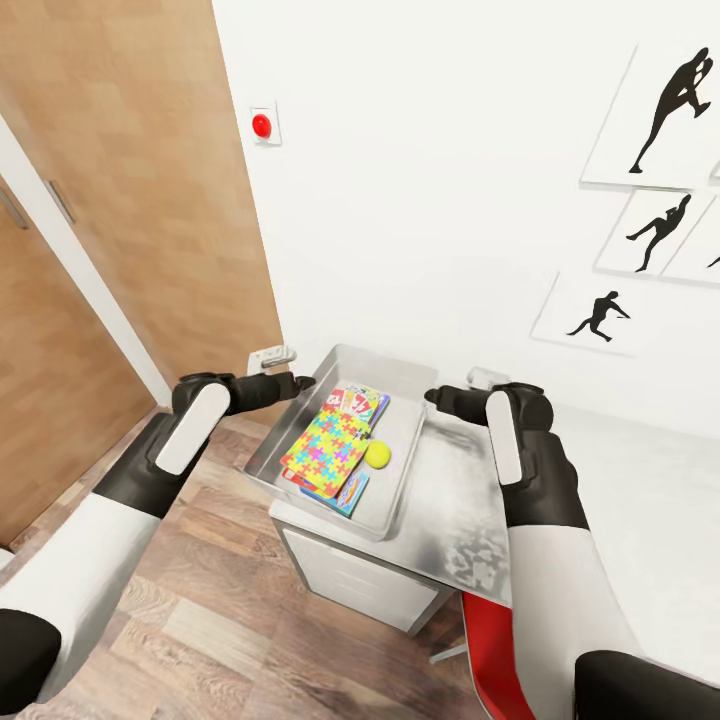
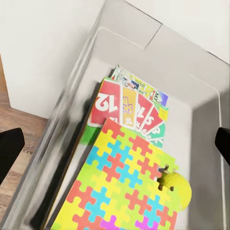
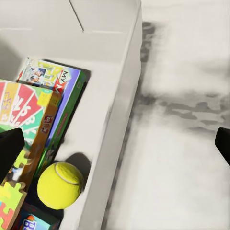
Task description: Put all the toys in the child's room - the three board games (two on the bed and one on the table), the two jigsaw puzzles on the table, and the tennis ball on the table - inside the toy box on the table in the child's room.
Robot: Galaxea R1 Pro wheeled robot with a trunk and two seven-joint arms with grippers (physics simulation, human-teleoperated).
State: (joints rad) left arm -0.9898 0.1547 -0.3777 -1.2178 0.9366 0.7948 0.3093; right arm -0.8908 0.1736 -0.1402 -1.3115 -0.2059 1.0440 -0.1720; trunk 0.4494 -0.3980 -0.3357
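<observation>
**Toy box loaded, both arms standing off its rim**

The toy box point(image 1: 300, 420) sat at the left end of the light grey surface point(image 1: 470, 520), hard against the white wall. Inside it a jigsaw puzzle point(image 1: 330, 445) lay on top of the stack, with the slim yellow-red-green board game point(image 1: 350, 400) showing at its far edge and the green-edged Monopoly box point(image 3: 67, 91) beneath that. A light-blue box point(image 1: 350, 493) poked out at the near edge of the pile. The tennis ball point(image 1: 378, 455) rested on the box floor just right of the puzzle, touching its edge. Whether a second puzzle slab lay under the first could not be told.

The left pincer point(image 1: 298, 382) hovered at the far-left rim of the box, the right pincer point(image 1: 435, 396) over the surface just right of the box. Both looked released: in each wrist view the dark fingertips point(image 2: 10, 148) stood wide apart at the frame edges, with nothing between them.

By the look of it, the loading step was at or near its end, every visible toy being in the box. The next move probably called for drawing both arms back clear of the rim without nudging it, then checking the surface and the bed for any toy not accounted for.
</observation>
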